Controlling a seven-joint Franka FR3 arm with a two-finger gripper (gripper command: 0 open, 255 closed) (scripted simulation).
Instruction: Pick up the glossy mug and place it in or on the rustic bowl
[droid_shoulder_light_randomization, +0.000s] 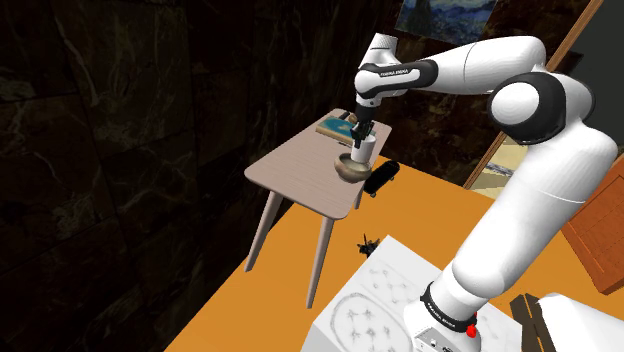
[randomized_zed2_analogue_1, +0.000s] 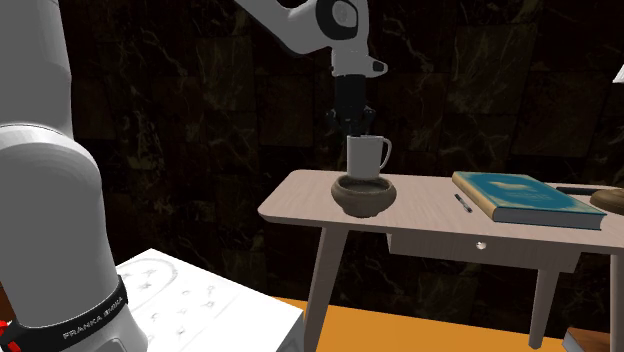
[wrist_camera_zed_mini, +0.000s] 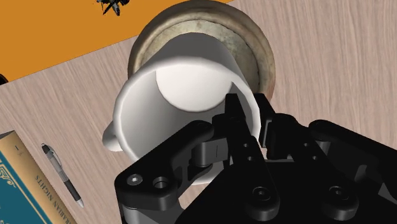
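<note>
With the tool (randomized_zed2_analogue_1: 351, 128) clamped on the rim of the white mug (randomized_zed2_analogue_1: 364, 158), which hangs directly beneath it just over the brown bowl (randomized_zed2_analogue_1: 362, 196), lower straight and slowly, releasing only once its base seats.

Arm (droid_shoulder_light_randomization: 480, 70) reaches out, pincer (randomized_zed2_analogue_1: 356, 130) pointing down, clamped on the mug (randomized_zed2_analogue_1: 366, 160).

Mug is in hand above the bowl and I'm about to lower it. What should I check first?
1. Grip: gripper pinches the white mug by its rim wall: ok.
2. Mug upright: ok.
3. Mug centred over the bowl: ok in the wrist and second exterior views.
4. Gap between mug base and bowl: cannot tell.
5. Bowl inside free: cannot tell, the mug hides it.
6. Book and pen apart from the bowl: ok.
</note>
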